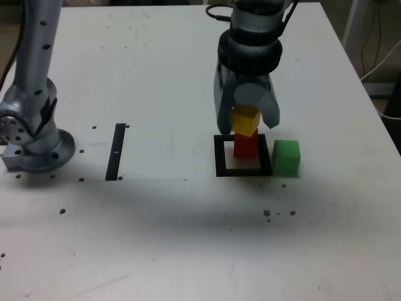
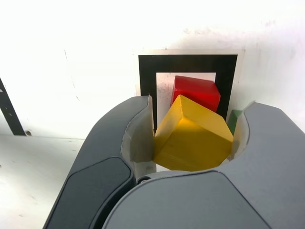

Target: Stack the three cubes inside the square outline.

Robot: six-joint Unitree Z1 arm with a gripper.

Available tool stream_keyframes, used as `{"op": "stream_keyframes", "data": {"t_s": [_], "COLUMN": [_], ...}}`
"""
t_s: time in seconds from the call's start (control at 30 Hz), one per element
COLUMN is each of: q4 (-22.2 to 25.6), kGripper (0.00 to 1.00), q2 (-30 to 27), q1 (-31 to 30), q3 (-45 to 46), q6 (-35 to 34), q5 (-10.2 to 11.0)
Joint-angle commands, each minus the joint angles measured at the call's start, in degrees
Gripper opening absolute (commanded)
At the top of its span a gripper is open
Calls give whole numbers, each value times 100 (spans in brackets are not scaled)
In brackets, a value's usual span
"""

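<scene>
Yellow block (image 2: 193,138), gripped askew between the fingers (image 2: 139,138), looks light and stiff but may pivot; opposite flat faces offer surer hold. The red block (image 1: 245,146) sits inside the black square (image 1: 220,164), the green block (image 1: 286,158) at its three o'clock in the exterior view.

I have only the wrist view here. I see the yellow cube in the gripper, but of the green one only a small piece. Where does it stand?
Observer: In the exterior view the green cube is on the table, just outside the outline, at the exterior view's right side of it.
Operator: Thank you. And beyond the black strip, is there something I do not see?
Observer: Yes, a round grey base at the exterior view's left.
Operator: How does the yellow cube look from there?
Observer: It is tilted between the fingers, in front of the top of the red cube.
</scene>
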Motion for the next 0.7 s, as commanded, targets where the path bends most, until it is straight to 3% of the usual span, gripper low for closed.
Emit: {"op": "stream_keyframes", "data": {"t_s": [0.0, 0.17, 0.67], "q4": [-18, -20, -248], "kGripper": [32, 32, 32], "q2": [-7, 37, 272], "q1": [-30, -47, -46], "q3": [-15, -77, 38], "q6": [-193, -517, -587], "q5": [-8, 19, -6]}}
